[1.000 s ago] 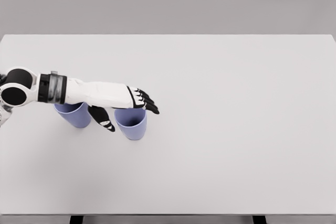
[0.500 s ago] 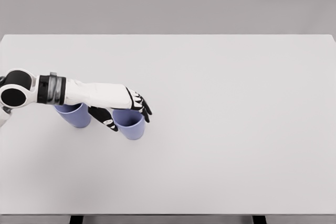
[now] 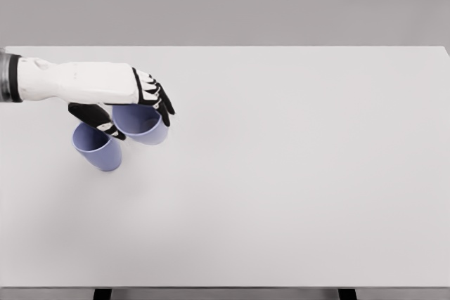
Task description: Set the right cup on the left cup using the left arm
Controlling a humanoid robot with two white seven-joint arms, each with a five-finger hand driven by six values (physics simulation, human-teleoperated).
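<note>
The left hand (image 3: pixel 130 103) wraps its black-tipped fingers (image 3: pixel 160 101) and thumb around the rim of one lavender plastic cup (image 3: pixel 144 126), apparently holding it clear of the white table (image 3: pixel 295 166). A second lavender plastic cup (image 3: pixel 98 149) stands on the table just beside it, lower left.
</note>
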